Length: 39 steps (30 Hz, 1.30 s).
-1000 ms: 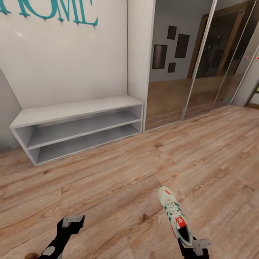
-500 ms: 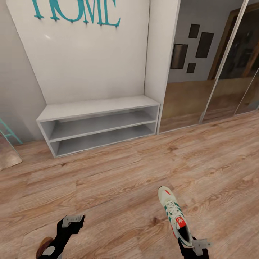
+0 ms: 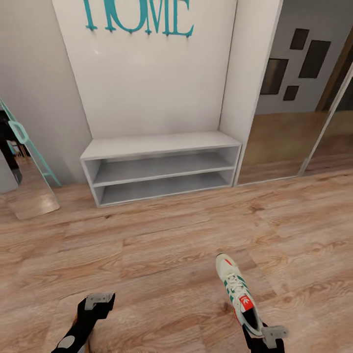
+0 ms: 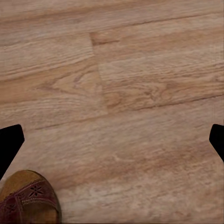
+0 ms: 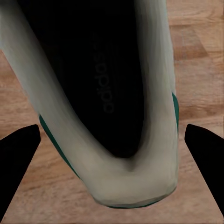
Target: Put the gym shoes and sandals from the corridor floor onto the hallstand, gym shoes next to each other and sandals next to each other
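One gym shoe (image 3: 238, 294), white with green stripes and a red-orange tongue label, hangs toe-forward over the corridor floor (image 3: 162, 255). My right gripper (image 3: 270, 337) is shut on its heel. The right wrist view looks into the shoe's dark opening (image 5: 102, 84), with the gripper (image 5: 112, 149) around the heel. My left gripper (image 3: 100, 300) is open and holds nothing. In the left wrist view the gripper (image 4: 112, 140) hangs over bare planks, with a brown sandal (image 4: 28, 200) on the floor near one finger. The hallstand (image 3: 157, 144), with a bench top, two open shelves and a tall back panel, stands ahead against the wall.
Teal "HOME" letters (image 3: 139, 17) hang on the back panel. Mirrored sliding doors (image 3: 294, 122) stand right of the unit. A teal-framed mirror (image 3: 27, 147) leans at the far left. Wood floor stretches between me and the unit.
The camera has swung left, so the hallstand now sits near the centre and the teal mirror has come into view. Both grippers keep their pose, and the shoe stays held.
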### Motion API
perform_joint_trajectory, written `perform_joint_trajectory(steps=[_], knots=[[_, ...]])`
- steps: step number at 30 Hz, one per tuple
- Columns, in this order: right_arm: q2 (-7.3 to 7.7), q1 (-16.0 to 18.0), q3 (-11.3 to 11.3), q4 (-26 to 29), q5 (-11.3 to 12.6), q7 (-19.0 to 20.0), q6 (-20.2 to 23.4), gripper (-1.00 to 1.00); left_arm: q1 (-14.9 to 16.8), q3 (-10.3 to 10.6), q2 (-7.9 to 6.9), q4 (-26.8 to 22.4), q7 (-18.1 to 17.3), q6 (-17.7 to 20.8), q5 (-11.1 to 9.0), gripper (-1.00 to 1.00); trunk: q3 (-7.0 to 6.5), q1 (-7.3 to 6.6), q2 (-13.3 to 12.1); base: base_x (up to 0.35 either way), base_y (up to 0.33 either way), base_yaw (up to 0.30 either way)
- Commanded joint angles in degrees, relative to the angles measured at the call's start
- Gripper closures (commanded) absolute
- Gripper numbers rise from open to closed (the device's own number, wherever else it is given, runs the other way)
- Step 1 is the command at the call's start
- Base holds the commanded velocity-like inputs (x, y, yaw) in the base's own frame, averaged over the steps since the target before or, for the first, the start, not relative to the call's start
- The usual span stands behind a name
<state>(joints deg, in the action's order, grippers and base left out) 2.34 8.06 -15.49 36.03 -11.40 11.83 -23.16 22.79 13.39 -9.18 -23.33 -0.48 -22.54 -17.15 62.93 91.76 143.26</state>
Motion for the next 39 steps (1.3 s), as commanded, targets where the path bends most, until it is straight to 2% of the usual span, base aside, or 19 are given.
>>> perform_joint_trajectory(steps=[1, 39], knots=[[-0.05, 0.03, -0.42, 0.01, -0.38, 0.47, -0.22, 1.00, 0.06, 0.41, -0.05, 0.06, -0.05, -0.22, -0.61, -1.00, 0.05, -0.01, 0.02, 0.000, 0.000, 0.279], [-0.07, 0.03, -0.33, -0.08, -0.38, 0.56, -0.22, 1.00, 0.06, 0.41, -0.05, 0.20, -0.05, -0.18, -0.61, -1.00, 0.05, -0.01, 0.02, 0.000, 0.000, 0.279]])
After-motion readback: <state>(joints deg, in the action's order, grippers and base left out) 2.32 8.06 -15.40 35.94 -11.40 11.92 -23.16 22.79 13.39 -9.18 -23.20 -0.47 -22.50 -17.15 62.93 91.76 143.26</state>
